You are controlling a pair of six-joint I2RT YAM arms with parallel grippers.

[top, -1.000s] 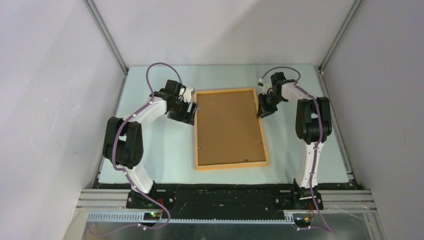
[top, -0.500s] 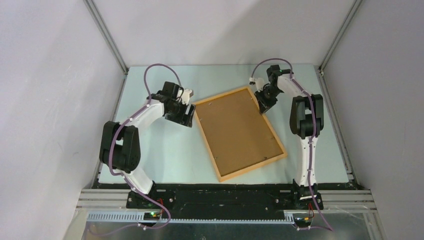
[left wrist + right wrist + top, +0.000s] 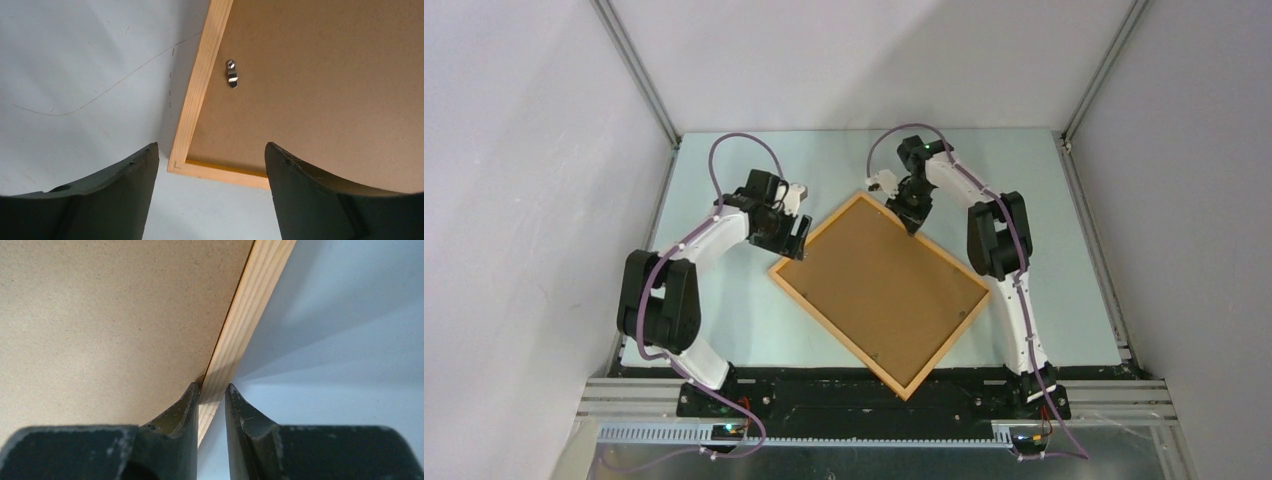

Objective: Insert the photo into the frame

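The frame [image 3: 837,333] lies face down on the table, turned like a diamond, with a brown backing board [image 3: 882,290] filling its back. My right gripper [image 3: 911,218] is shut on the frame's wooden rail [image 3: 250,315] near its far corner; in the right wrist view the fingertips of that gripper [image 3: 212,388] pinch the rail from both sides. My left gripper [image 3: 792,240] hovers open over the frame's left corner. In the left wrist view that corner [image 3: 200,85] sits between the spread fingers of the gripper [image 3: 211,147], untouched. The photo is out of view.
A small metal turn clip [image 3: 231,75] sits on the backing board near the left rail. The frame's near corner [image 3: 907,396] reaches the black bar at the table's front edge. Grey walls enclose the table on three sides.
The frame has swung counter-clockwise from upright to a diamond pose, its near end sweeping right. My right gripper moved left, still holding the rail. The left gripper stayed almost in place.
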